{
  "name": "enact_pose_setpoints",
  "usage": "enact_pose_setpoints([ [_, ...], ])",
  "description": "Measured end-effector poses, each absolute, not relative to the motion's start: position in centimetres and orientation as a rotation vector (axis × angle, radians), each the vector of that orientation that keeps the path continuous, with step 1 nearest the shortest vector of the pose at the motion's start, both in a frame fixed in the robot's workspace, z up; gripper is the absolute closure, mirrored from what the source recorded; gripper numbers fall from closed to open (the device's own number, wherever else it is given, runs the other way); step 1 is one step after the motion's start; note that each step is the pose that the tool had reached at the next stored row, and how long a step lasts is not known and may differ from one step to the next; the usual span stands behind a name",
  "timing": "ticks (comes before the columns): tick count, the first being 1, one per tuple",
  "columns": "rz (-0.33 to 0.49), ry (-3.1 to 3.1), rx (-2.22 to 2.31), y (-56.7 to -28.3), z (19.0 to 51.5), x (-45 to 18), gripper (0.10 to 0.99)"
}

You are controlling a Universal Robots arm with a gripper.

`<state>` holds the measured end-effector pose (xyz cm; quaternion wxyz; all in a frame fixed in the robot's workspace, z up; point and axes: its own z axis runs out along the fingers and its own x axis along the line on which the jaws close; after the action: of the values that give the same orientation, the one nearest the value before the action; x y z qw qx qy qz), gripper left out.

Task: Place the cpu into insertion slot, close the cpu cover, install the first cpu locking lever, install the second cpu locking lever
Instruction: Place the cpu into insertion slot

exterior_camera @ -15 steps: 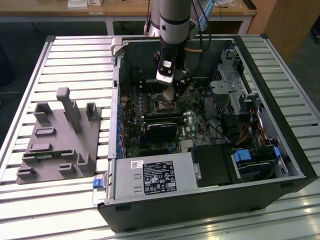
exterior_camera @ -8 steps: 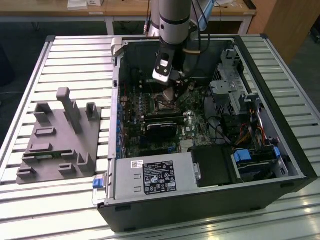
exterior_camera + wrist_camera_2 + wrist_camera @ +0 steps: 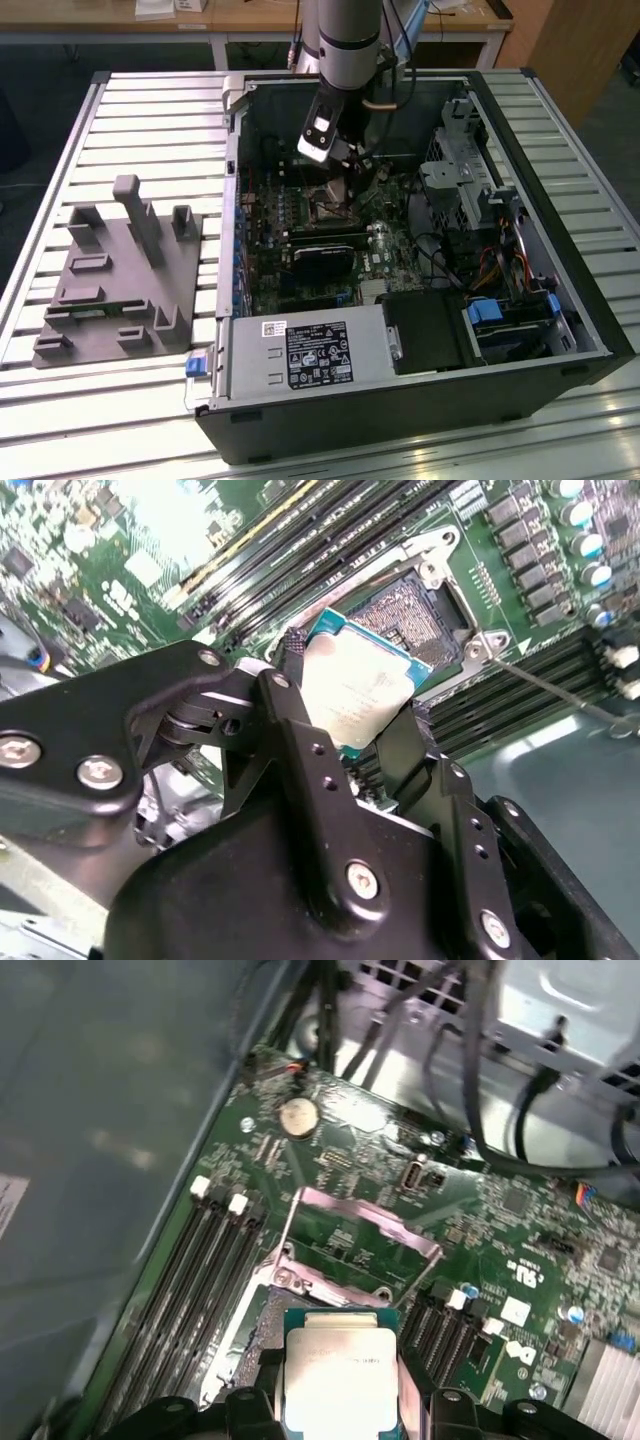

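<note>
Second wrist view, entry one: gripper (image 3: pixel 350 692), pinching the cpu (image 3: pixel 368 675) by two opposite edges. The metal face is turned toward the camera. I judge this grip spares the contact side, which faces the board.

Entry two: insertion slot (image 3: pixel 418 608), open and bare, just past the cpu's far edge. The cpu is held near and above it, not yet seated.

Entry three, first wrist view: cpu cover (image 3: pixel 368 1222), swung up off the socket frame, which I judge leaves the way down clear.

Entry four: memory slots (image 3: pixel 190 1280), running beside the socket.

Entry five, exterior view: computer case (image 3: pixel 400 420), lying open on the slatted bench (image 3: pixel 150 110), my arm reaching inside.
</note>
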<state>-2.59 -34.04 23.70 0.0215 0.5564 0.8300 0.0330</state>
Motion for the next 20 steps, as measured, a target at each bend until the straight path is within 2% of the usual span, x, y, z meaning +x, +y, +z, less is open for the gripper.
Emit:
enact_pose_setpoints([
  [20, 0.093, 2.327, 2.032, -33.69, 23.26, -3.02, 0.549],
])
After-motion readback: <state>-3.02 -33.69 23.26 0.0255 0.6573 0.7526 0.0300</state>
